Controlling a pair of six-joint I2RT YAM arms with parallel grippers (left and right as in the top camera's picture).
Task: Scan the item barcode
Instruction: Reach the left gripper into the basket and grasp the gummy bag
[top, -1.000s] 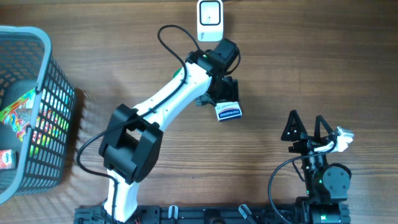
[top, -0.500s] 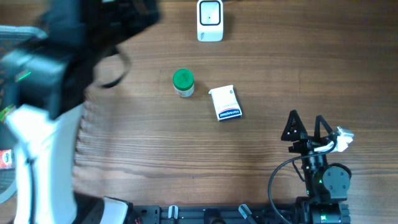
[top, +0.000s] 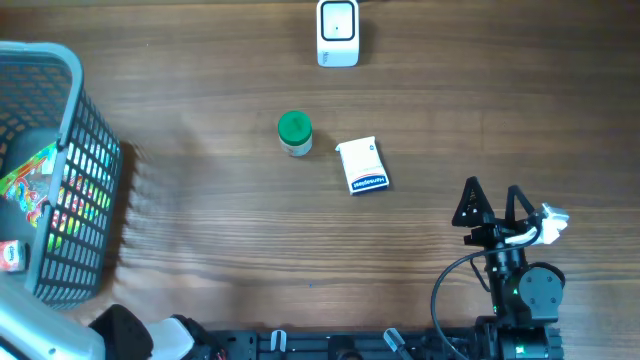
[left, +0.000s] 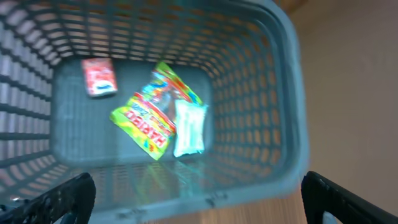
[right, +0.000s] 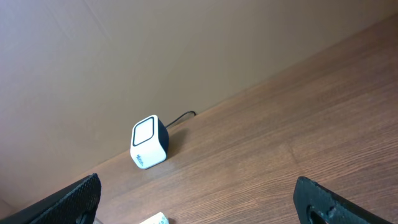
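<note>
**A:** Where is the item?

**B:** The small white box (top: 362, 166) with a blue label lies flat about in the middle of the table (top: 500, 90), and nothing touches it. Its print is too small to read, and I find no barcode on the side that shows. From the right wrist, only a corner of the box (right: 153, 219) shows, at the bottom border.

**A:** And the scanner?

**B:** The white scanner (top: 338, 32) stands at the far edge, well apart from the box. Behind it a dark cable (right: 180, 116) goes out toward the wall.

**A:** Is something beside the box?

**B:** A jar (top: 294, 131) with a green lid, just beside it on the side of the left edge. The two are not touching.

**A:** How are the fingers?

**B:** The right fingers (top: 470, 203) stand wide apart by the near right corner and hold nothing. The left fingers (left: 62, 196) are also wide apart and empty, above the grey basket (left: 292, 106). That view is blurred and shows only their dark tips. From overhead the left fingers are hidden, and only a pale, blurred piece of the arm (top: 30, 325) shows at the near left corner, cut off.

**A:** What is in the basket?

**B:** It stands at the left edge, cut by the picture border. Inside lie colourful packets (left: 146, 121) and a small red pack (left: 98, 78), but I cannot read their names.
</note>
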